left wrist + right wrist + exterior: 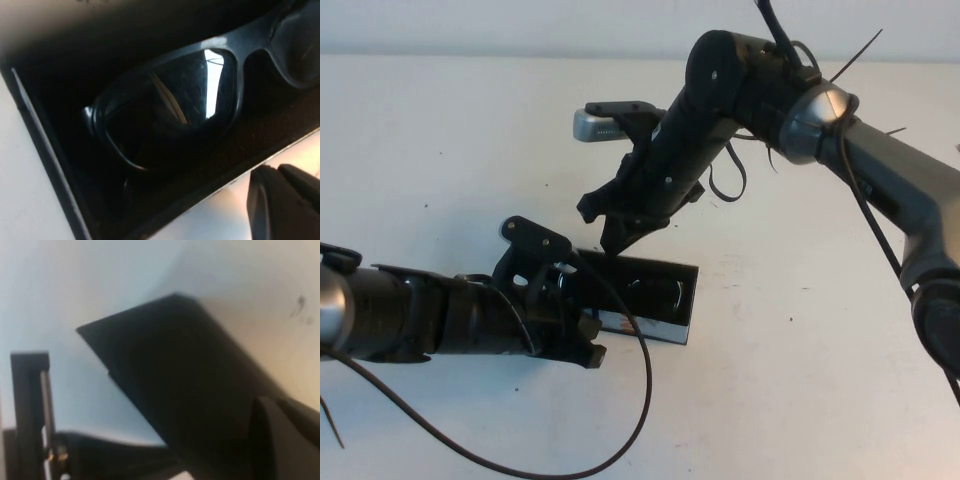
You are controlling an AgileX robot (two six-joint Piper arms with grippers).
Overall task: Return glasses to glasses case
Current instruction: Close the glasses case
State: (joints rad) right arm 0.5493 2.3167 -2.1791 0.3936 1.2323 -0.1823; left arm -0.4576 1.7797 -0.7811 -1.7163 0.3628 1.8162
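Observation:
The glasses case [672, 322], a black box with a white front, lies at the table's middle. In the left wrist view the dark-framed glasses [165, 115] lie inside the case [45, 150], lenses reflecting light. My left gripper [592, 352] is at the case's front left corner, its fingers [280, 200] together against the white front side. My right gripper [613, 240] points down at the case's back edge. In the right wrist view the black flap lid [175, 380] stands raised and runs into its fingers [280, 440].
A black cable [640, 400] loops from the left arm over the table in front of the case. The right arm's forearm [880, 170] crosses above the table's right side. The left arm [420, 310] lies low along the left.

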